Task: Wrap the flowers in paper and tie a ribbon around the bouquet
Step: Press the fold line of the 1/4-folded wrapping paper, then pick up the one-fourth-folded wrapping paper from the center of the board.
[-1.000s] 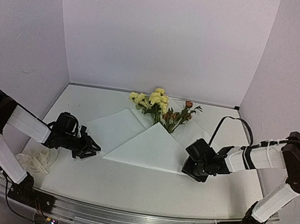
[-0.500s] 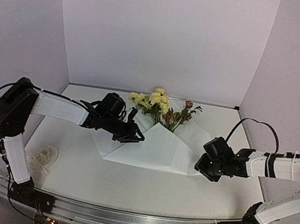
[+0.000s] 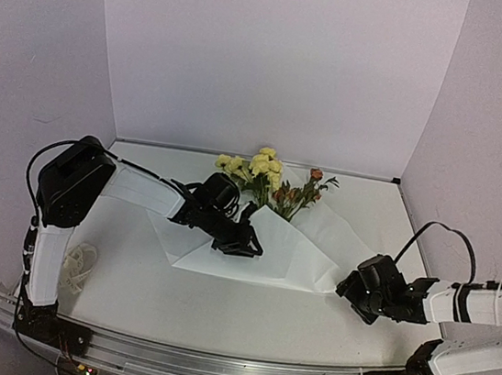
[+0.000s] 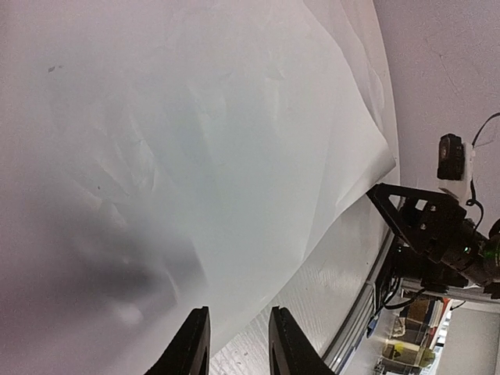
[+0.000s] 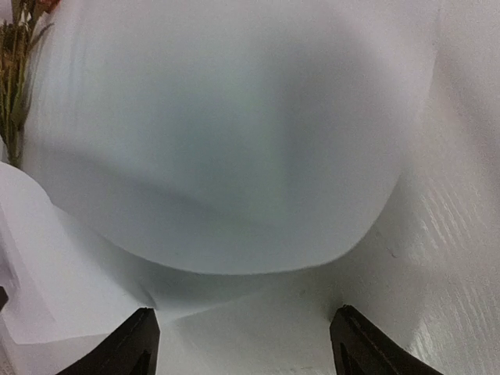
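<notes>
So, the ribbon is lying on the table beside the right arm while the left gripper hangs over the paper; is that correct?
Not quite. The ribbon is lying on the table beside the left arm, not the right one, as the top external view shows. The rest holds: the left gripper hangs over the paper.

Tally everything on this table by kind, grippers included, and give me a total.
Flower bunches: 1, the flowers
Paper sheets: 1, the paper
Ribbons: 1, the ribbon
Grippers: 2, left gripper and right gripper
Total: 5
</notes>
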